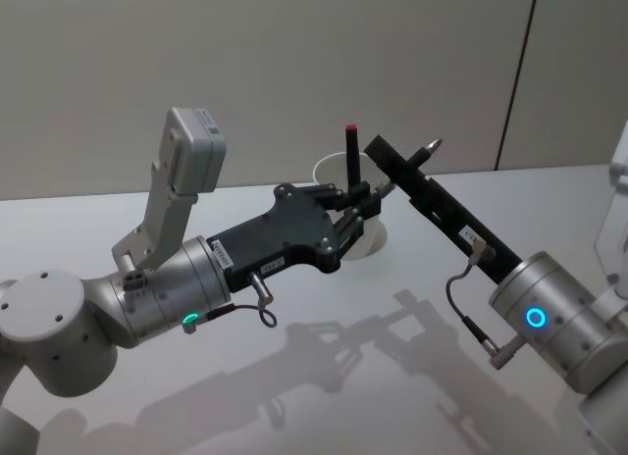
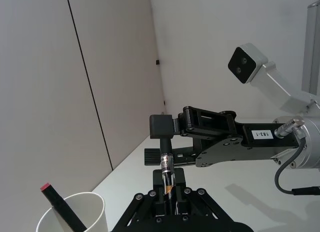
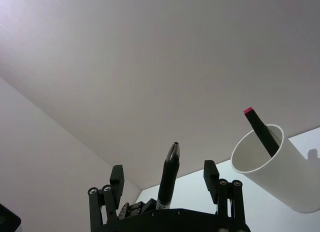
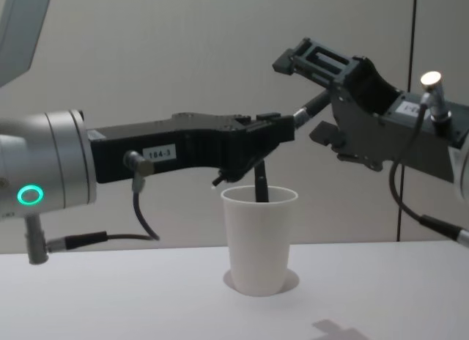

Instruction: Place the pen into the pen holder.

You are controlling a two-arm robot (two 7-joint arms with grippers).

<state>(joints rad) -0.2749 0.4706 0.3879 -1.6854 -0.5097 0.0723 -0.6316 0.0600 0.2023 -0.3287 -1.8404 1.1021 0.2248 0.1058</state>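
Note:
The pen (image 1: pixel 429 146) is dark with a silver band and slants upward above the pen holder (image 4: pixel 260 237), a white paper cup on the table. My left gripper (image 1: pixel 365 202) is shut on the pen's lower end, just over the cup's rim (image 4: pixel 282 129). In the left wrist view the pen (image 2: pixel 167 164) sits clamped between the fingers. My right gripper (image 1: pixel 397 171) is open, its fingers (image 3: pixel 210 174) spread wide on either side of the pen (image 3: pixel 169 174) without touching it. A black marker with a red end (image 1: pixel 350 146) stands in the cup.
The white table (image 1: pixel 392 377) lies around the cup, with the wall close behind it. Both arms meet above the cup, the left from the left side and the right from the right side.

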